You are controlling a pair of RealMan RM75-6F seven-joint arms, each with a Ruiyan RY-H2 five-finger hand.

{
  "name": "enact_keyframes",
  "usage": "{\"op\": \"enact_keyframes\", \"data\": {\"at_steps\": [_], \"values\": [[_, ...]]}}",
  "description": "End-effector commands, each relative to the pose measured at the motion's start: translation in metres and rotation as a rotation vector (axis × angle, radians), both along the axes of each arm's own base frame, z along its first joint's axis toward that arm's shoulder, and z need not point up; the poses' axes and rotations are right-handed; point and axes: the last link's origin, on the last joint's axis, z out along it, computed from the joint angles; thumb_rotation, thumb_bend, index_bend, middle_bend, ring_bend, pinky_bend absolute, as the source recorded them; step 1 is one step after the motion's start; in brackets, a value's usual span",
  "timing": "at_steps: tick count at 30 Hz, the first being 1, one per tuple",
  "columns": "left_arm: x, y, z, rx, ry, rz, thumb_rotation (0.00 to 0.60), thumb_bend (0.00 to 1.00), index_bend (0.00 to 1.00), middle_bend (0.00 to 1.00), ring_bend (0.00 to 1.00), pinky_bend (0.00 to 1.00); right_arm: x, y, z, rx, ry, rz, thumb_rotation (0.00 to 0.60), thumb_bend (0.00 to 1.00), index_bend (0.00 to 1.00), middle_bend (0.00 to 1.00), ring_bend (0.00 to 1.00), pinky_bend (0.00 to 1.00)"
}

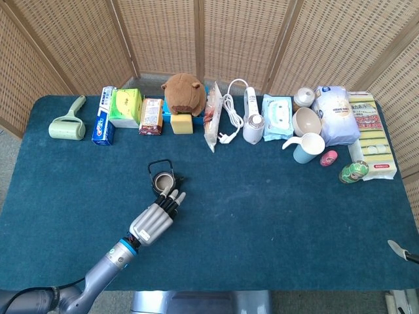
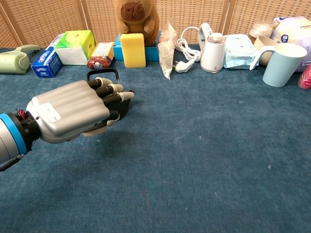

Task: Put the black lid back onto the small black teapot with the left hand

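Note:
The small black teapot [image 1: 162, 177] stands left of the table's middle with its wire handle upright and its mouth uncovered. In the chest view only the teapot's handle [image 2: 103, 72] and spout show behind my fingers. My left hand [image 1: 157, 214] hovers just in front of the teapot, fingertips reaching its near side. The hand [image 2: 73, 110] is raised off the cloth with fingers curled down. The black lid is hidden under the palm, apparently held there. A grey sliver of my right hand [image 1: 398, 248] shows at the right edge of the head view.
A row of items lines the far edge: lint roller [image 1: 67, 124], toothpaste box [image 1: 103, 124], green tissue box [image 1: 126, 106], plush toy [image 1: 182, 93], yellow sponge [image 2: 132, 50], plug and cable [image 1: 228, 118], light blue cup [image 1: 308, 147]. Blue cloth covers the table [image 1: 275, 209].

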Motion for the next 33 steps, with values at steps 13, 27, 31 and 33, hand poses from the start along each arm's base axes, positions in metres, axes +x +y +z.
{"op": "enact_keyframes", "data": {"at_steps": [13, 27, 31, 33], "values": [[0.026, 0.022, 0.029, 0.104, 0.017, -0.047, 0.600, 0.23, 0.39, 0.00, 0.00, 0.08, 0.000, -0.001, -0.001, 0.006, 0.001, -0.002, 0.600, 0.07, 0.00, 0.00, 0.00, 0.00], [0.037, 0.058, 0.028, 0.145, 0.024, 0.019, 0.600, 0.23, 0.39, 0.00, 0.00, 0.08, -0.002, -0.004, -0.003, 0.016, 0.004, -0.017, 0.600, 0.07, 0.00, 0.00, 0.00, 0.00], [0.039, 0.065, 0.021, 0.145, 0.028, 0.033, 0.600, 0.23, 0.39, 0.00, 0.00, 0.08, -0.003, -0.005, -0.002, 0.012, 0.001, -0.023, 0.600, 0.07, 0.00, 0.00, 0.00, 0.00], [0.041, 0.067, 0.019, 0.144, 0.029, 0.037, 0.600, 0.23, 0.39, 0.00, 0.00, 0.08, -0.005, -0.006, -0.002, 0.012, -0.002, -0.027, 0.600, 0.07, 0.00, 0.00, 0.00, 0.00]]}}
